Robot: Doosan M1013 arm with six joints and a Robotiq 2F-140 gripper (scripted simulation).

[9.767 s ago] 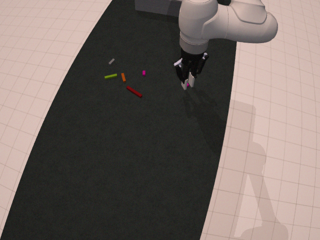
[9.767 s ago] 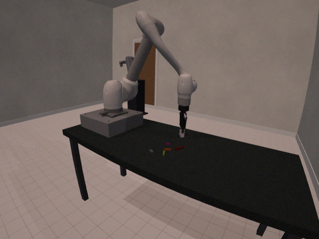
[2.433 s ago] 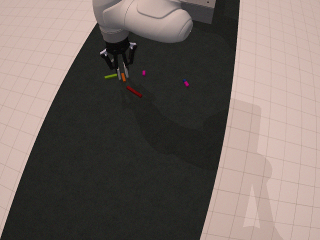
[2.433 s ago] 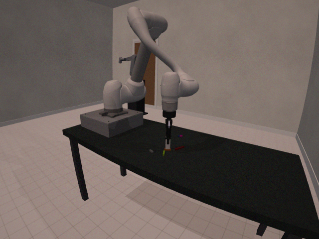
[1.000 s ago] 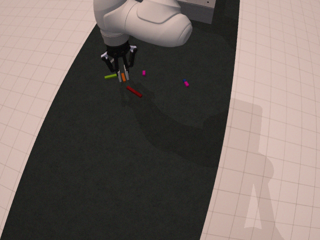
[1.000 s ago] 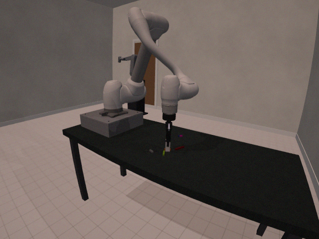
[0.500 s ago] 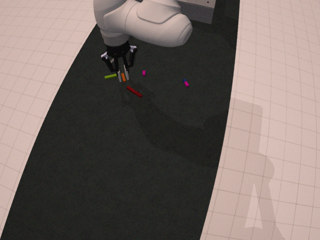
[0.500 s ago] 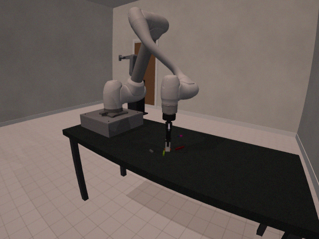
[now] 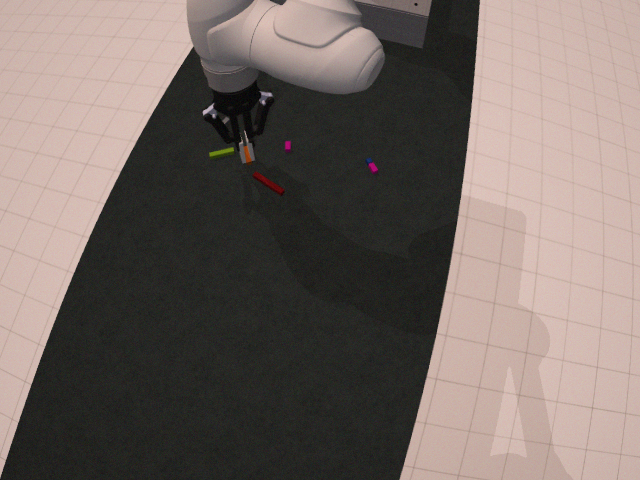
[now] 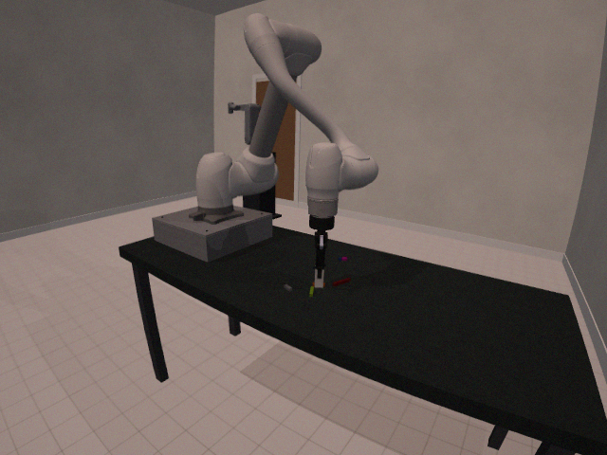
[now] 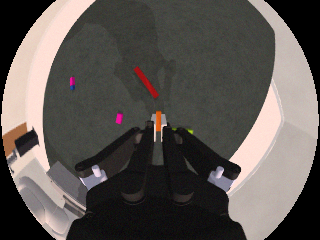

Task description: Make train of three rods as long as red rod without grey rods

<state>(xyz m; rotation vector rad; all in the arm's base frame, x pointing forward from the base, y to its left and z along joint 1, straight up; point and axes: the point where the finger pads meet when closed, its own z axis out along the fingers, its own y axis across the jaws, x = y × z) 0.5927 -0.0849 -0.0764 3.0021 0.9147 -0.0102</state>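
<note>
Your pincer (image 9: 247, 149) is nearly shut, clamped on the orange rod (image 9: 248, 155), fingers on its two long sides. The rod sits low at the table (image 9: 155, 310), between the lime rod (image 9: 221, 152) on one side and the red rod (image 9: 268, 182) just beyond it. Can't tell whether it's touching the table or a hair above.

Handling, as I judge it: a small stiff block, v. light, smooth-faced, so it may pivot between the pads if you hold it near an end. Grip across the narrow width at mid-length, as you have it now; that keeps its long axis readable when you lay it down. It won't break, but a nudge will send it skating, so release gently & lift straight up.

Count on the table:
- red: 1
- orange: 1, in the pincer
- lime: 1
- magenta: 2, one (image 9: 287, 145) near the pincer, one (image 9: 373, 167) well apart, touching or nearly touching the blue
- blue: 1 (image 9: 369, 161)
- grey: 1 (image 10: 287, 287), seen only in the exterior view; hidden by the arm from the top. Leave it alone.

Orange + magenta + blue looks like the fit for red.
</note>
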